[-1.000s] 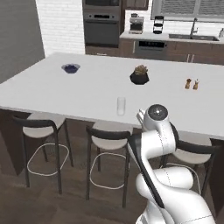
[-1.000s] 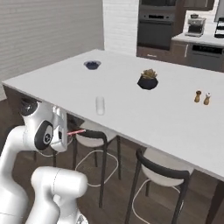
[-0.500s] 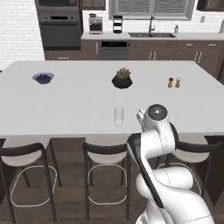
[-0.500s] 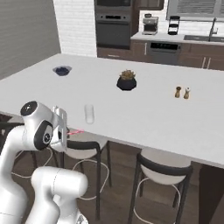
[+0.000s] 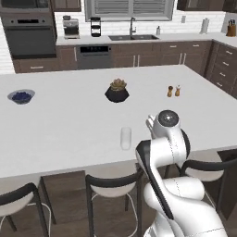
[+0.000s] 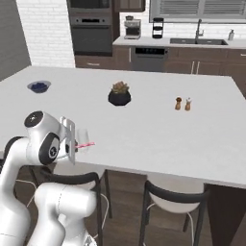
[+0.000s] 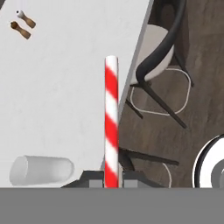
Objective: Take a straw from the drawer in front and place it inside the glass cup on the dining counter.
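One straw (image 7: 111, 122) between closed jaws.

Home kitchen, open-plan. Evidence: built-in wall oven (image 5: 30, 39), dishwasher (image 5: 94, 56), sink with faucet (image 5: 132, 33), coffee maker (image 5: 71, 28) on back worktop, dark wood cabinets (image 5: 217, 62), white brick wall (image 6: 45, 31). Big white-topped dining counter (image 5: 69, 125) with bar stools (image 6: 175, 204) tucked under.

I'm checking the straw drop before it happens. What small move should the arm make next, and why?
Probably carry the straw sideways over the glass cup and tip it upright. The gripper is shut on the straw, which points out level, beside the cup near the dining counter edge, not above its mouth.
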